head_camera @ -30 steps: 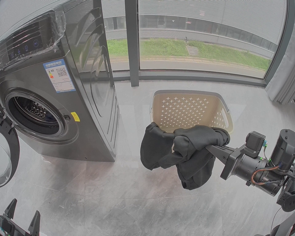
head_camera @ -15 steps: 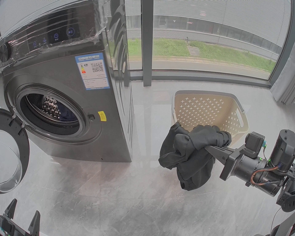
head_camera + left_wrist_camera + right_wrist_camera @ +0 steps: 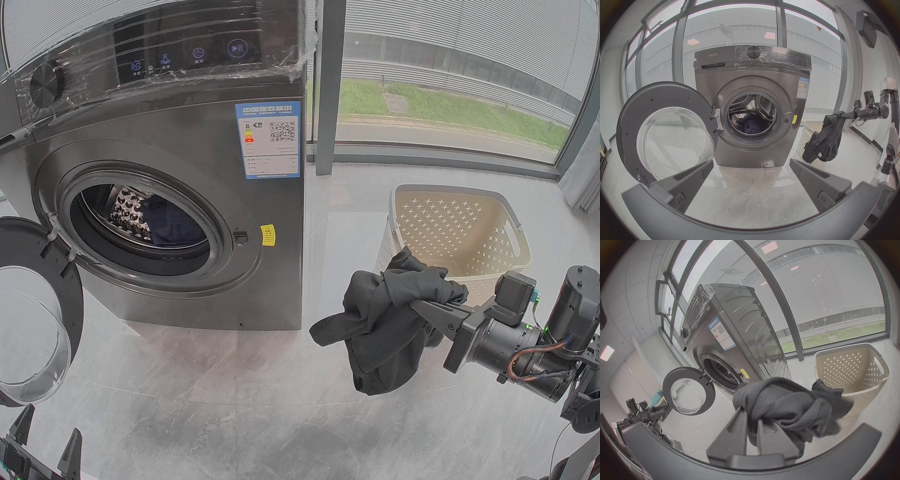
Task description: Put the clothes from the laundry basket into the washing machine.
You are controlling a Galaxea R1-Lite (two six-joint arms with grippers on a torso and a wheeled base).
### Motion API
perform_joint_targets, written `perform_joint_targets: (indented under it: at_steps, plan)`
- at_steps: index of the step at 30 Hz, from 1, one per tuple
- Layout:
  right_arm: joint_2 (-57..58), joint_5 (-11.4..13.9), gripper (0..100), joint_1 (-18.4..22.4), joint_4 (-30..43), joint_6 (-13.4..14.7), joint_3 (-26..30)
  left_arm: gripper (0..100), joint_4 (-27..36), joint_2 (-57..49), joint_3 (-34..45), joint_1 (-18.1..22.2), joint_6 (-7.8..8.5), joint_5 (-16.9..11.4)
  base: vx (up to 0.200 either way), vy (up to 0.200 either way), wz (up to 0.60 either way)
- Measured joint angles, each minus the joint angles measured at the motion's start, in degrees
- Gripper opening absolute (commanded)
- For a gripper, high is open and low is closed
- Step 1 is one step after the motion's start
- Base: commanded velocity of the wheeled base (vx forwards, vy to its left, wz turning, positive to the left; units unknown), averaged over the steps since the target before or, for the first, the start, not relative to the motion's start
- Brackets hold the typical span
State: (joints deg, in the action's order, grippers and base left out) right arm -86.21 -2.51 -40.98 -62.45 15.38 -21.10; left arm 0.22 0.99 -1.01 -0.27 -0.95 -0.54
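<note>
Garment status: one dark grey garment (image 3: 381,325) hangs in the air, pinched by the right pincer (image 3: 424,306). In the right wrist view the two fingers (image 3: 768,435) are pressed together on a bunched fold at the top of the cloth (image 3: 787,405), and the rest drapes down loosely with one flap trailing towards the washing machine (image 3: 187,125). The garment is held above the floor (image 3: 219,387), in front of the near rim of the laundry basket (image 3: 456,189) and just right of the machine's front corner.

The basket is beige with star-shaped perforations and stands upright on the floor by the window (image 3: 437,81), to the right of the machine.

The machine's round door (image 3: 37,250) is swung fully open to the left, leaving the drum opening (image 3: 144,228) exposed. A dark blue piece of clothing (image 3: 175,225) lies inside the drum; the left wrist view shows it (image 3: 754,126) at the bottom of the drum.

The left pincer (image 3: 47,431) sits at the robot's left, well above the floor and in front of the open door. Its fingers (image 3: 690,178) are spread wide apart and grip nothing. It faces the machine front (image 3: 756,68) squarely, well apart from it.
</note>
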Motion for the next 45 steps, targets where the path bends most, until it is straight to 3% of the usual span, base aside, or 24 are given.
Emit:
perform_joint_targets:
  at_steps: [10,16,37,45]
  plan:
    - [-0.04,-0.02,0,0.09,-0.04,-0.01,0.0,100,0.02,0.05,0.0,0.0,0.02,0.0,-0.18,0.0,0.0]
    - [-0.11,-0.05,0,0.13,-0.04,-0.01,0.0,100,0.02,0.05,0.0,0.0,-0.05,-0.01,0.0,0.0,0.0]
    - [-0.23,-0.05,0,0.44,-0.01,0.1,-0.17,100,0.05,0.05,0.0,0.0,-0.11,0.0,0.0,0.2,0.0]
    - [-0.28,-0.05,0,0.35,0.0,0.1,-0.09,100,0.05,0.05,0.0,0.0,-0.13,0.02,-0.05,0.0,0.0]
